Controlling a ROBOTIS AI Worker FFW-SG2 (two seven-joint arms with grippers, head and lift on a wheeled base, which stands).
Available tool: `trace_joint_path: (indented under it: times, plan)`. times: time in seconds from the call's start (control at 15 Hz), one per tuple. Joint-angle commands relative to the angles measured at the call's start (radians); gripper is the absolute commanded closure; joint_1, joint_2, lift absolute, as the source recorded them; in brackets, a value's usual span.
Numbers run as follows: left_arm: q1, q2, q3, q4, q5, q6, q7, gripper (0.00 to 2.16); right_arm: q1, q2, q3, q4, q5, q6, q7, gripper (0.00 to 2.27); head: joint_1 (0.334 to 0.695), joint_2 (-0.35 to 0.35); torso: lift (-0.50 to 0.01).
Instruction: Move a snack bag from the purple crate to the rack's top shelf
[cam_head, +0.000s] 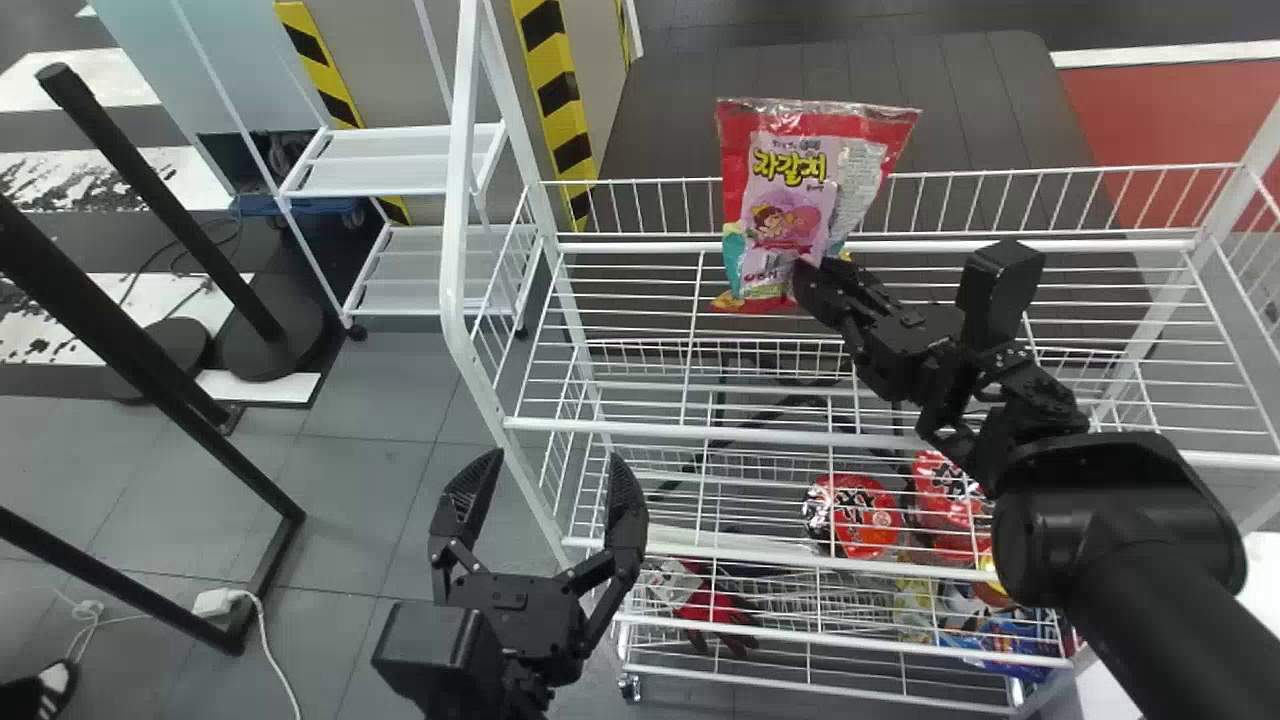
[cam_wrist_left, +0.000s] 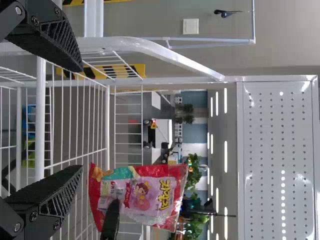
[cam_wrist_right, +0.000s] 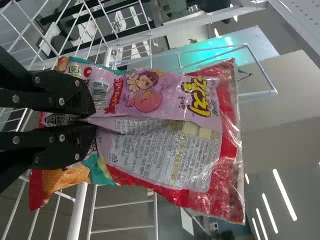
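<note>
At the upper centre of the head view, the snack bag (cam_head: 765, 215) is being held upright by the right hand (cam_head: 822, 272) — its lower part is being clamped. The rack's (cam_head: 700, 432) upper wires are being overlapped. Below, left of centre, the left hand (cam_head: 556, 465) is being held — fingers apart.

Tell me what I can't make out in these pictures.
- The snack bag's pinched part: behind the right tool's fingers, right wrist view.
- The bag's finest print: too small, right wrist view.
- The white rack's far right end: cut off by the head view's edge.
- The lower red packets' full shapes: behind rack wires and the right arm, head view.
</note>
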Motion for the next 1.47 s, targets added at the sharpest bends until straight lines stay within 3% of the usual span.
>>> trace_joint_path:
  times: [0.0, 0.13, 0.73, 0.93, 1.2, 1.4]
  plan:
    - [0.006, 0.0, 0.0, 0.001, -0.002, -0.012, 0.002, 0.14, 0.0, 0.001, 0.0, 0.006, -0.004, -0.002, 0.0, 0.34, 0.695, 0.18, 0.0]
    - [0.005, 0.0, 0.0, 0.003, -0.002, -0.012, 0.002, 0.14, 0.0, 0.001, -0.001, 0.006, -0.006, -0.002, 0.0, 0.14, 0.695, 0.181, 0.0]
    - [-0.02, 0.0, 0.005, 0.033, 0.015, -0.025, 0.002, 0.14, 0.083, 0.001, -0.015, -0.075, 0.007, -0.144, 0.0, 0.09, 0.695, 0.175, 0.0]
    - [-0.023, 0.0, 0.009, 0.023, 0.038, -0.025, 0.0, 0.14, 0.21, 0.001, -0.026, -0.313, 0.024, -0.134, -0.015, 0.09, 0.695, 0.185, 0.0]
    - [-0.038, -0.001, 0.009, 0.021, 0.05, -0.022, 0.002, 0.14, 0.373, 0.001, -0.13, -0.698, 0.065, 0.212, -0.021, 0.09, 0.695, 0.193, 0.0]
    - [-0.047, -0.001, 0.0, 0.018, 0.051, -0.015, 0.002, 0.14, 0.554, -0.006, -0.263, -0.977, 0.208, 0.32, -0.034, 0.09, 0.695, 0.173, 0.0]
